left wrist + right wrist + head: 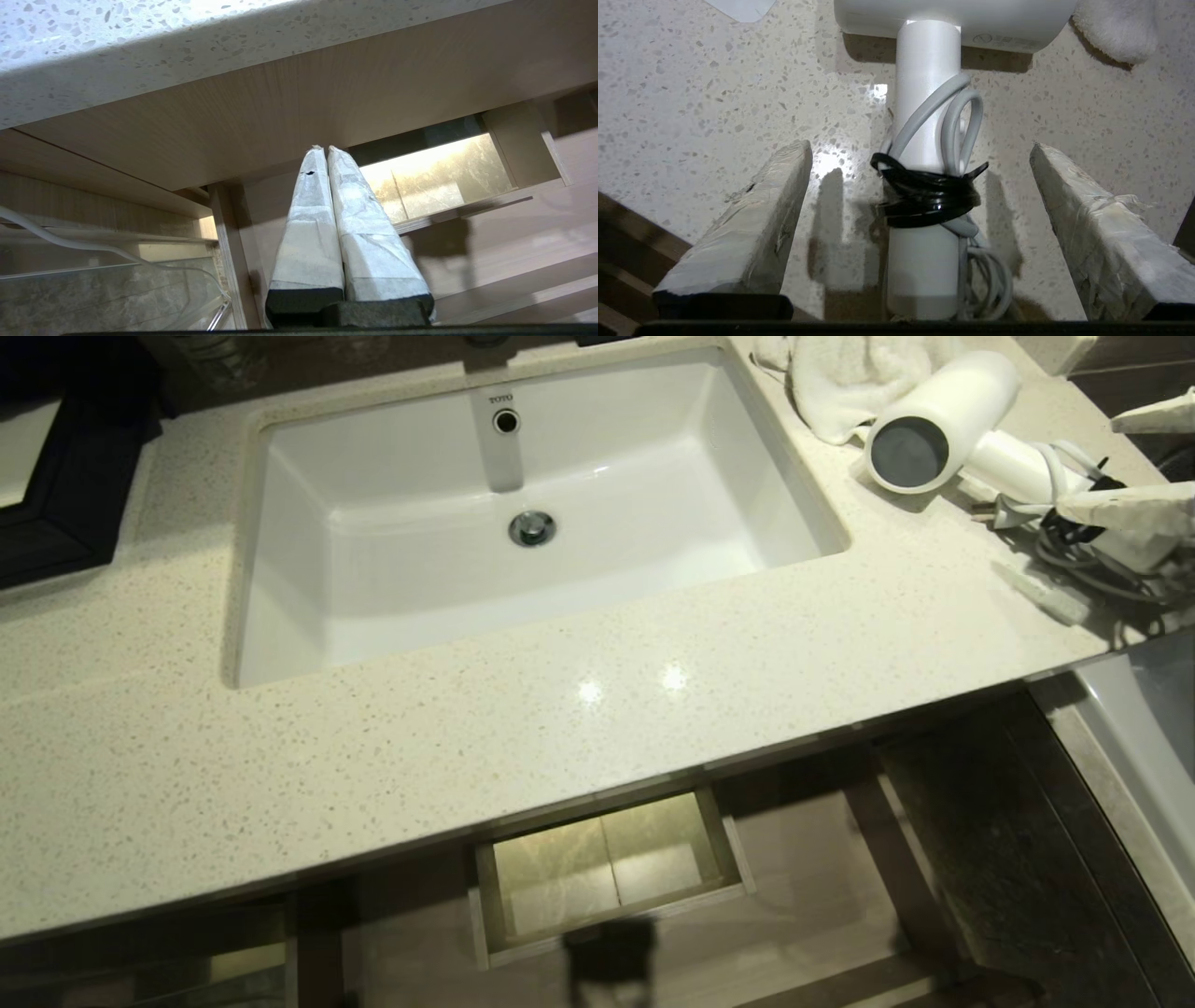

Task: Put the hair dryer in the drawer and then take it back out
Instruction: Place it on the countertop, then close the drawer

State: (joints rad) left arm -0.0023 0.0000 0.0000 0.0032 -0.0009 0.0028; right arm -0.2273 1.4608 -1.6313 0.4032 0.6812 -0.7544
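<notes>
The hair dryer [943, 429] lies on its side on the speckled counter [560, 709], to the right of the white sink [523, 513]. Its round grey end faces the front of the counter. Its handle sticks out to the right, and the white cord [957, 116] is looped around the handle and held with a black tie [929, 196]. A fluffy white towel [850, 378] sits just behind the hair dryer, touching it or very close to it. The plug and more loose cord lie on the counter next to the handle. The right gripper [1153, 467] is at the far right edge of the counter, and its two taped fingers [747, 233] are spread wide apart. The handle sits in the gap between them, but the fingers do not touch it, so nothing is being held. Below the counter, the drawer [607, 877] is pulled out, and you can see the boxed cut-out inside it with the shiny floor showing through. The counter's front edge hangs over the back part of the drawer. The left gripper [322, 154] is down low under the counter, near the wood panel [280, 121], with its two fingers pressed together and nothing between them. A dark tray [65, 476] sits at the far left of the counter.
</notes>
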